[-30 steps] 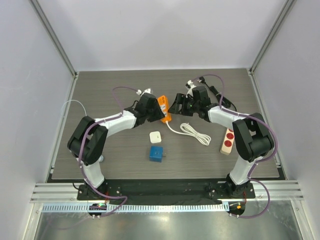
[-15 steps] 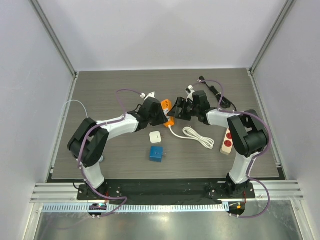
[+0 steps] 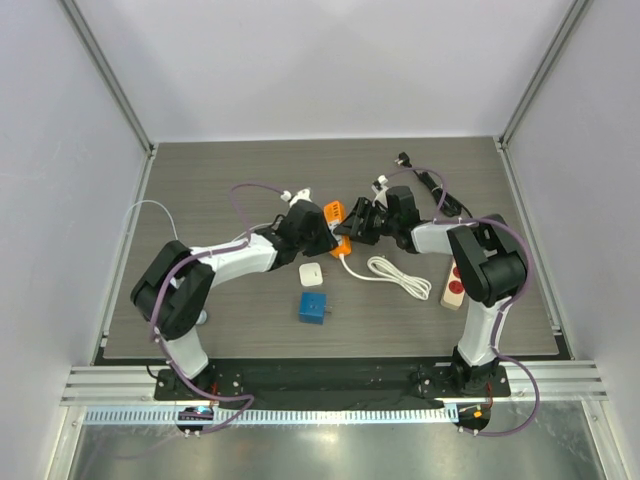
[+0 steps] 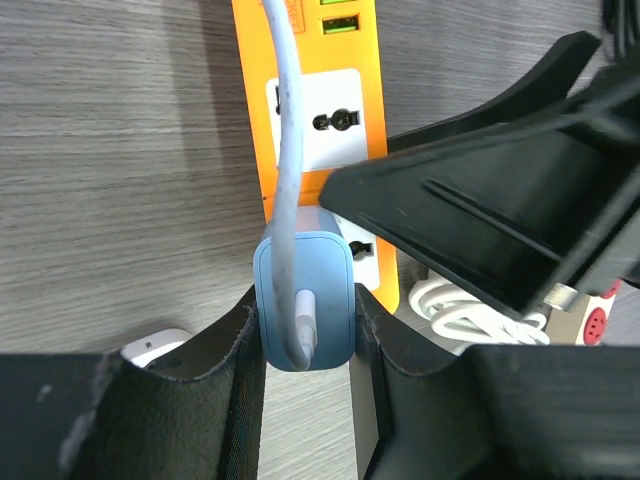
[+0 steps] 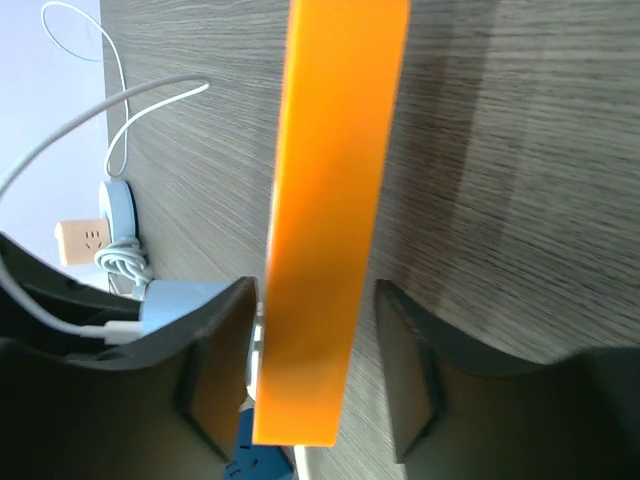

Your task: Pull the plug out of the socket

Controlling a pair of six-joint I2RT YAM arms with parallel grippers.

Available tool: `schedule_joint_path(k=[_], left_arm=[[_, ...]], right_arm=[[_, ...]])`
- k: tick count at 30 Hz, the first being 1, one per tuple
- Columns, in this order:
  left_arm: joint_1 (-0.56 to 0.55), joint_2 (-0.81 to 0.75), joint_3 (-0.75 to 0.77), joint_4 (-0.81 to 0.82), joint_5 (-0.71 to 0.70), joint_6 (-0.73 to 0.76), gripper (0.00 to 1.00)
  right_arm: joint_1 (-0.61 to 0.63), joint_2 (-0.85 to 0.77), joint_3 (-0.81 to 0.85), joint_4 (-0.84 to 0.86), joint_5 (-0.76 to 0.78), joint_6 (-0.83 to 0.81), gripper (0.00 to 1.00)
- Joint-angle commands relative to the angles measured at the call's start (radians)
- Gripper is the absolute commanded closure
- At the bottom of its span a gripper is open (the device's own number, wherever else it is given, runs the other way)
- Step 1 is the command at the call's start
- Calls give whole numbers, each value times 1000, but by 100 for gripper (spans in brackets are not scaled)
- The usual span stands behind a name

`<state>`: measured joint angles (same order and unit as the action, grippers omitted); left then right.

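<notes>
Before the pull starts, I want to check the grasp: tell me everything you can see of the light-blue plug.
The light-blue plug is a rounded, smooth plastic block, seemingly seated in an end socket of the orange power strip. A white cable leaves its back face and runs along the strip. The left gripper's fingers press its two sides.

I count two power strips, one orange strip point(image 3: 333, 210) in the middle and one beige strip point(image 3: 455, 282) on the right; four plug blocks, one pale blue plug point(image 4: 305, 300), one white block point(image 3: 310, 272), one blue block point(image 3: 312, 307) nearest, one beige block at the left by the wall; two coiled white cables point(image 3: 393, 270)
</notes>
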<state>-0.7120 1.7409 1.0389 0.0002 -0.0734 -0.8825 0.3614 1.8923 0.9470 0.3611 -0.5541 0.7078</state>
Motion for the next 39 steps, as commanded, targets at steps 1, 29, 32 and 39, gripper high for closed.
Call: schedule_joint_path(k=[1, 29, 32, 39], left_arm=[[-15, -78, 1, 93, -22, -19, 100], [37, -14, 173, -293, 67, 218, 100], [111, 17, 121, -224, 260, 176, 100], [206, 75, -27, 121, 520, 63, 87]], right_arm=[[-1, 5, -2, 52, -6, -1, 46], [-102, -225, -126, -88, 307, -59, 94], [-146, -283, -169, -57, 309, -47, 94], [-167, -366, -217, -30, 355, -53, 94]])
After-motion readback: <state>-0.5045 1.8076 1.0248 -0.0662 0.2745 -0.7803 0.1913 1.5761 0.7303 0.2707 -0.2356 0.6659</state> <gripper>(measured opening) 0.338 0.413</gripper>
